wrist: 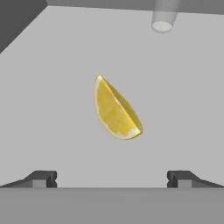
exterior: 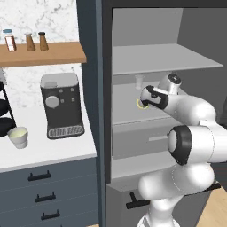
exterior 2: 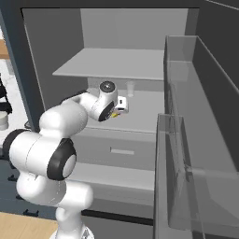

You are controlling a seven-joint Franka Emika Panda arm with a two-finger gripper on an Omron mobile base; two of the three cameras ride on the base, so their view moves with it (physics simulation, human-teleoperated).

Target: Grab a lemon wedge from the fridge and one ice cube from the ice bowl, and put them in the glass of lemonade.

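Bright yellow against flat grey: the lemon wedge point(wrist: 116, 109) lies on the middle shelf point(exterior 2: 144, 114) of the open fridge point(exterior: 146, 53), and the hand view looks straight down on it. There it sits above the midpoint of the gripper point(wrist: 111, 179), whose two dark fingertips point(wrist: 43, 178) stand wide apart at about 8 and 4 o'clock from the fruit, neither touching it. The jaws are plainly spread and hold nothing.

From the left base view the wedge shows as no more than a small yellow sliver point(exterior: 141, 104), just at 9 o'clock of the hand, half hidden by the wrist. The right base view gives a similar yellow glint point(exterior 2: 113, 115) under the hand; I think that is the wedge, though it is too small to be sure.

A small clear glass point(wrist: 164, 18) stands at the back of the same shelf, at 1 o'clock from the wedge in the hand view, well apart from it.

The left base view best takes in the worktop point(exterior: 57, 148): the glass of lemonade point(exterior: 18, 136), cream-white, stands at 9 o'clock of the coffee machine point(exterior: 61, 105), near it but not touching.
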